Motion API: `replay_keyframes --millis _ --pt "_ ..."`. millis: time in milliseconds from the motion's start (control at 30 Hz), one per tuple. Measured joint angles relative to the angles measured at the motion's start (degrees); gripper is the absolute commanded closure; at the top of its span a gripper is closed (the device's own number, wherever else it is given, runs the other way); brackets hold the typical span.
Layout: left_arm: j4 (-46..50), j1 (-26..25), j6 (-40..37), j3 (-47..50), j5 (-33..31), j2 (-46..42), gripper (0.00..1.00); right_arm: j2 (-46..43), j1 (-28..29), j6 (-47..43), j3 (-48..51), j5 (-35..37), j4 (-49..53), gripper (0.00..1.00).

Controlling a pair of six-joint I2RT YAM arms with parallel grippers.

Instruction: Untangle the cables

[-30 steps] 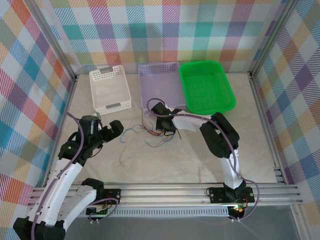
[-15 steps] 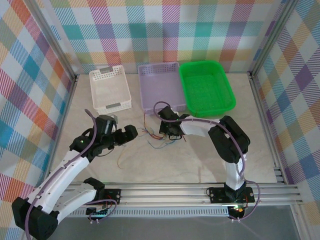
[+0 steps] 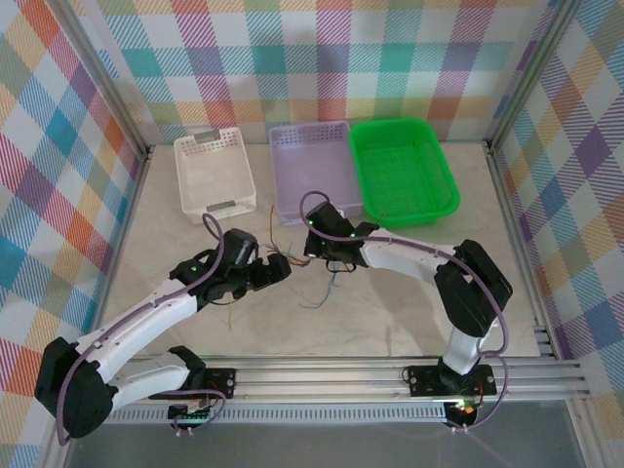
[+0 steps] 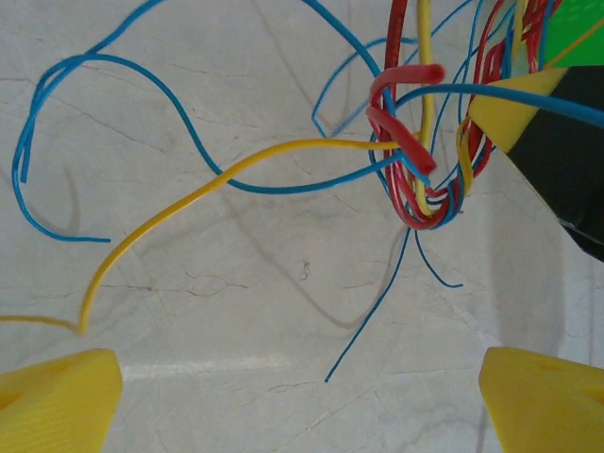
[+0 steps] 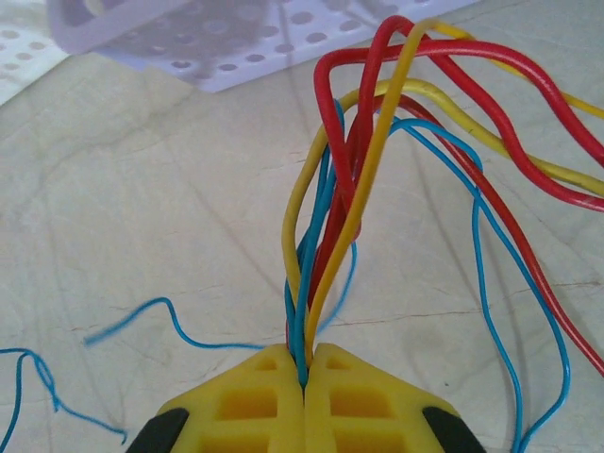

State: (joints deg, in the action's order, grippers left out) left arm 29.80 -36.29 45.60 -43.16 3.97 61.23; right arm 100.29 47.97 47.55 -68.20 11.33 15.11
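Note:
The cables (image 5: 351, 203) are thin blue, red and yellow wires bunched together. My right gripper (image 5: 304, 370) is shut on the bunch, and the strands fan up and out from its yellow fingertips. In the top view the right gripper (image 3: 314, 252) holds the cables (image 3: 295, 258) above the mid-table, with a blue strand trailing down. My left gripper (image 3: 276, 271) stands open just left of the bunch. In the left wrist view the tangle (image 4: 427, 179) hangs at upper right, and the left gripper (image 4: 302, 406) has nothing between its fingertips (image 4: 58, 401).
A white basket (image 3: 214, 175), a purple basket (image 3: 314, 166) and a green basket (image 3: 403, 171) line the back of the table. The purple basket's corner (image 5: 236, 38) is close behind the held bunch. Loose blue and yellow strands (image 4: 142, 217) lie on the marble surface.
My left arm has swung right and forward until its open gripper is beside the bunch. The right gripper has drawn the wires together and lifted them, with fewer strands spread on the table.

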Motion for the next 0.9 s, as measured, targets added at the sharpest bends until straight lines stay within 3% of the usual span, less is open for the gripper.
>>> replay_keyframes --millis 333,567,900 --pt "-2.01 -1.51 2.75 -0.28 -7.30 1.20 0.11 -2.78 1.57 -0.04 1.27 -1.40 -0.09 1.00" --pt "-3.56 -1.51 4.13 -0.28 -12.61 1.25 0.24 -4.00 2.16 -0.42 2.54 -4.61 -1.07 1.00" --pt "-6.62 -1.51 6.34 -0.28 -14.08 3.98 0.43 -6.73 3.41 -0.42 5.18 -8.41 -4.85 1.00"
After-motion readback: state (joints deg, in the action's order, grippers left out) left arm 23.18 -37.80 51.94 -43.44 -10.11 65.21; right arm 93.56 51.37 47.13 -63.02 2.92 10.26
